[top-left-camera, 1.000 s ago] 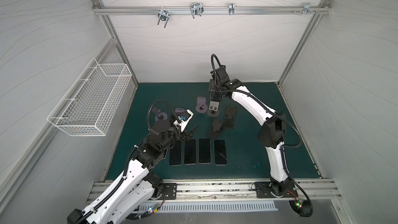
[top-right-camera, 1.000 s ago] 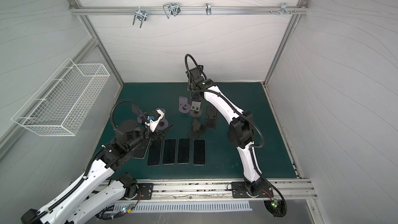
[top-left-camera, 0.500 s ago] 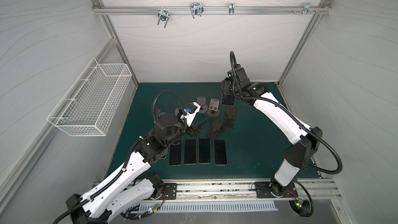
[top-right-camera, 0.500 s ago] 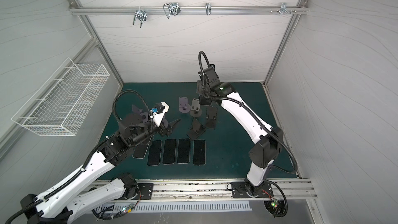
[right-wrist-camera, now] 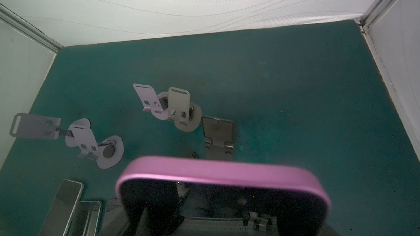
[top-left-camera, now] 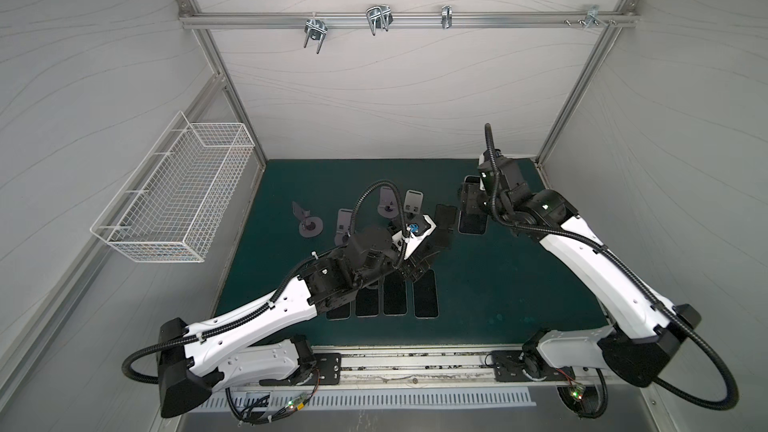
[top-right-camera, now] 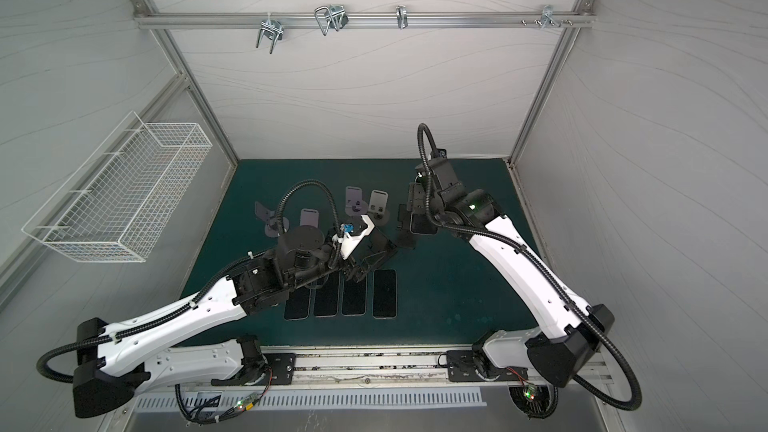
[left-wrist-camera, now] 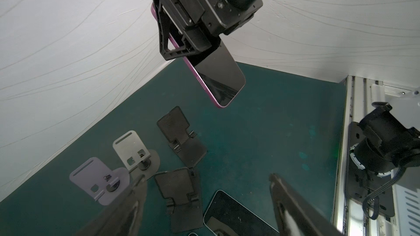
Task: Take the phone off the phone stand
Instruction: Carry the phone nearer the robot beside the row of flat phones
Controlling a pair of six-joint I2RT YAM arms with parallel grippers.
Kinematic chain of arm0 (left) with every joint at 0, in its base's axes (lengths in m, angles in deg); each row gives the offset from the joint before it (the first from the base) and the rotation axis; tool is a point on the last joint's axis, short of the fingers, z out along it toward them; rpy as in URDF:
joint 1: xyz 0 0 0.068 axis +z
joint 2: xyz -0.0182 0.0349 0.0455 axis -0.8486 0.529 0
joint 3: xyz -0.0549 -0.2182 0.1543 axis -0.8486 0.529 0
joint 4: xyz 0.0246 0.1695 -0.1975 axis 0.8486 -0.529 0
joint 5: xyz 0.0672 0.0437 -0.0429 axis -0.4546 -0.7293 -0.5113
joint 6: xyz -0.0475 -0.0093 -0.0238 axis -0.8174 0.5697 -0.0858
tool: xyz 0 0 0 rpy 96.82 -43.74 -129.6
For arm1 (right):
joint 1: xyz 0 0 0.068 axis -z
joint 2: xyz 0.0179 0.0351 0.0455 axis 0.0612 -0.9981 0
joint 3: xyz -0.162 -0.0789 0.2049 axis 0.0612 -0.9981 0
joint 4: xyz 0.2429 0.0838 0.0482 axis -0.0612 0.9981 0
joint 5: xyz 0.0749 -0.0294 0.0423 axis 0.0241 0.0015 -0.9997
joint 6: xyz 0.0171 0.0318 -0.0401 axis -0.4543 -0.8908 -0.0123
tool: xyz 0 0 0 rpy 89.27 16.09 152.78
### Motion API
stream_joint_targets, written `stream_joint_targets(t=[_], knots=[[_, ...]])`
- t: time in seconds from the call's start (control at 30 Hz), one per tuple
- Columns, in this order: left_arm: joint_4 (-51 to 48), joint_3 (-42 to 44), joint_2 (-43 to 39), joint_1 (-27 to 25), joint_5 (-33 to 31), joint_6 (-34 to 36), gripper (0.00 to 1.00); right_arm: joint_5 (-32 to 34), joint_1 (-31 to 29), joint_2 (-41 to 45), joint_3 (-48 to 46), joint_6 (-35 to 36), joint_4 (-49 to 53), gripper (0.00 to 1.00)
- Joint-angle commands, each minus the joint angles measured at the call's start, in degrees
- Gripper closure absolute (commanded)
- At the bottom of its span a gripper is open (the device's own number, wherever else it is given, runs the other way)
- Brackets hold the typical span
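A phone with a pink-purple rim and a dark screen hangs tilted above the green mat at the back right. My right gripper is shut on it. The silver-grey phone stand stands bare left of it, beside a lilac stand. My left gripper is open and holds nothing, low over a black folding stand.
Several phones lie flat in a row near the front of the mat. Two more lilac stands stand at the left and a second black folding stand sits by the middle. A wire basket hangs on the left wall.
My right arm has swung from the grey stand to the right with the phone in its grip. My left arm has swung to the right over the black stands, its jaws staying open.
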Motion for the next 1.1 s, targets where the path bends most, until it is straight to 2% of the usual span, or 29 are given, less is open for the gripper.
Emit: stream_joint_targets(t=[0.0,0.2,0.43,0.73,0.93,1.07], knots=[[3.9,-4.4,1.7,-1.6,-0.2,1.4,0.14,0.7,0.4,4.2,-3.4,-1.5,2.4,0.40],[4.1,-6.4,5.1,-4.6,1.6,3.5,0.13,-2.4,0.3,11.7,-11.3,-1.4,5.8,0.40],[6.1,-7.0,8.7,-5.3,6.8,3.8,0.12,-3.1,0.4,19.6,-22.5,-3.6,7.8,0.40],[4.5,-13.4,13.3,-6.4,8.3,3.5,0.12,-5.1,0.4,20.2,-21.2,-3.6,7.3,0.40],[7.4,-9.5,12.4,-8.6,5.4,1.4,0.12,-7.4,0.4,22.4,-25.9,-5.2,5.4,0.40],[7.5,-9.5,13.1,-9.7,5.7,0.9,0.12,-9.6,0.5,22.4,-28.1,-4.9,5.3,0.40]])
